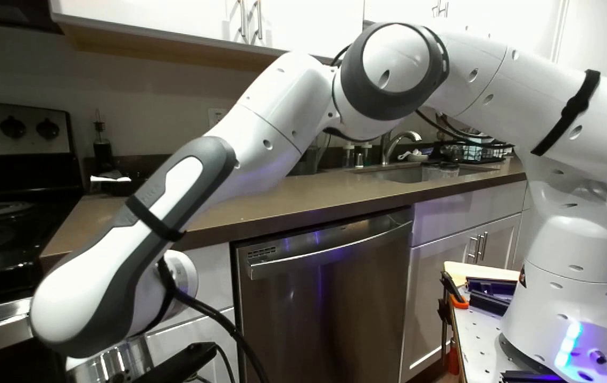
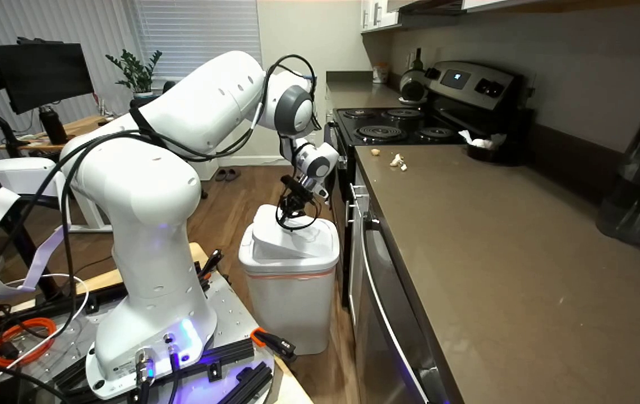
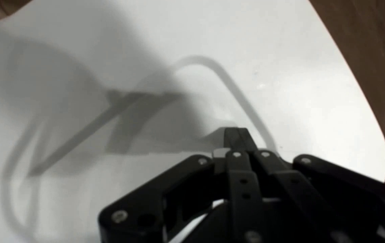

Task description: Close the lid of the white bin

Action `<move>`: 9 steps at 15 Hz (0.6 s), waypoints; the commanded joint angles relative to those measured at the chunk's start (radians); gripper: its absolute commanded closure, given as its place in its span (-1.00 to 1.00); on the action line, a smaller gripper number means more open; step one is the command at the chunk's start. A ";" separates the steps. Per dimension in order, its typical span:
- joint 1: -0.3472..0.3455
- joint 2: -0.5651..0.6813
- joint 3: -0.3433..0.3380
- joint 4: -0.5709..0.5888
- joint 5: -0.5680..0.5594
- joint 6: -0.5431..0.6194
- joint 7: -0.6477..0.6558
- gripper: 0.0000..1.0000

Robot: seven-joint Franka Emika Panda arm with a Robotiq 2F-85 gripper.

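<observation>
Lid [image 2: 285,241], smooth, shadow-streaked white plastic with rounded corners, appears tilted atop the white bin [image 2: 291,308], whose round-edged body stands on grained wooden floor [image 2: 233,205]. Over the lid the black hand [image 3: 239,133], fingers [image 3: 231,139] pressed together, holds nothing; contact is unclear.

White arm [image 1: 526,88], grey ring [image 1: 351,80], black jaws

The fingers [image 3: 238,162] are lying together, tip against tip, and pointing downward. The wrist [image 2: 320,161] is slanting up just above them, the elbow [image 2: 295,111] is sitting higher, and the base [image 2: 148,348] is standing well apart from them.
</observation>
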 commanded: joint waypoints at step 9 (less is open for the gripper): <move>0.014 0.359 0.032 0.467 -0.001 -0.246 -0.009 1.00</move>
